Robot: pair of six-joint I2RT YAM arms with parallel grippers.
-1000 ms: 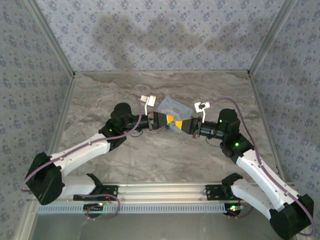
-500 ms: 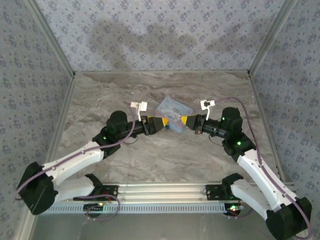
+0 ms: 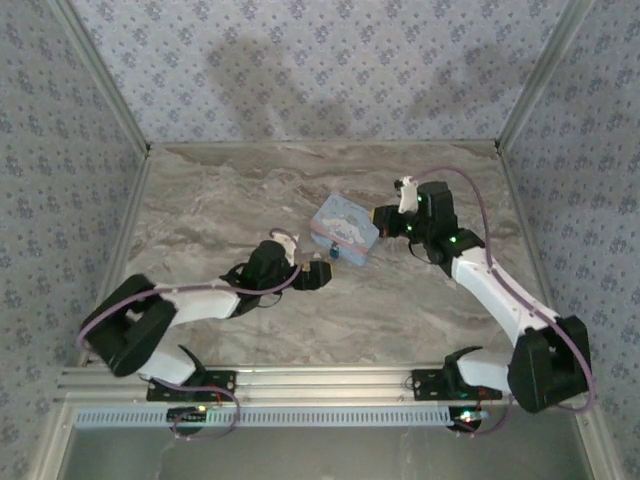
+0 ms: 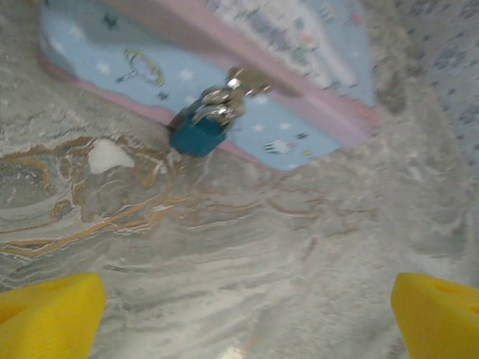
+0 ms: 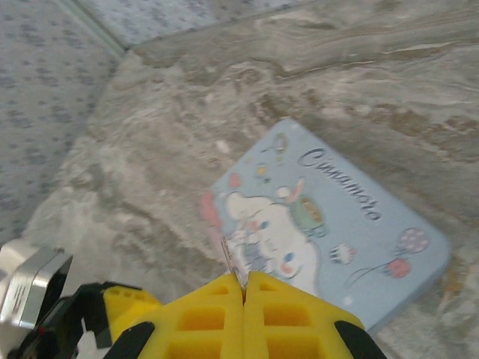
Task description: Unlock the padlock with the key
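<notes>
**A:** Well, which step is in hand?

**B:** By my judgement, the approach. On the table (image 3: 200,200) the tin (image 3: 345,225) lies just ahead of both claws. The left claw (image 4: 243,318) stands wide open and grips nothing. The right claw (image 5: 243,288) is pressed closed on the key (image 5: 233,262). The padlock (image 4: 198,134) hangs at the tin's edge, straight ahead of the left claw and apart from its fingers (image 4: 49,314). The key sticks out of the right claw's tips, over the tin's lid. It is not yet in the padlock.

**B:** And the next move?

**A:** I think the right claw must carry the key around the tin to the padlock and aim it at the keyhole, which I cannot see. Probably the left claw should hold the padlock steady.

**A:** The arms?

**B:** The left arm (image 3: 200,297) is stretched low over the table. The right arm (image 3: 490,285) reaches in from the opposite side, with the wrist tipped down toward the tin.
</notes>
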